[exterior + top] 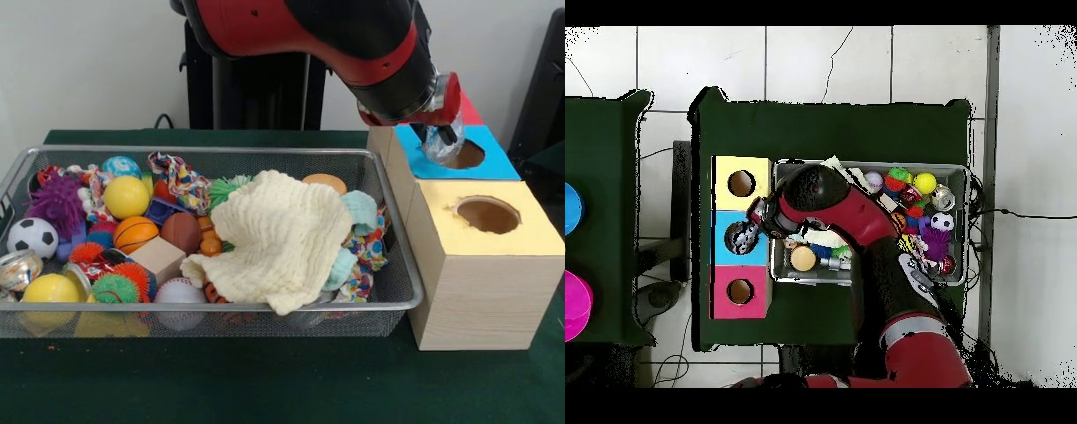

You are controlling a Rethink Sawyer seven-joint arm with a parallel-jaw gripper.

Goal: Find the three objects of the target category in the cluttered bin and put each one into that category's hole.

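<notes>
End effector [439,139] over blue-topped hole [463,156]

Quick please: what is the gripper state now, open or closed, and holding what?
Gripper: closed on a clear crinkly object, over the hole of the blue box.

Robotics lab, test bench set up for a sorting trial.

Red and black arm [353,44] over a table draped in dark green cloth [265,380]; wire mesh bin [388,291] crammed with toy balls and rags; plywood boxes [485,291] with colour-coded tops (yellow, blue, pink), a round hole cut in each. White tiled floor [865,60], plain pale wall [88,62], loose cables [1015,212] trailing off the table's side.
</notes>
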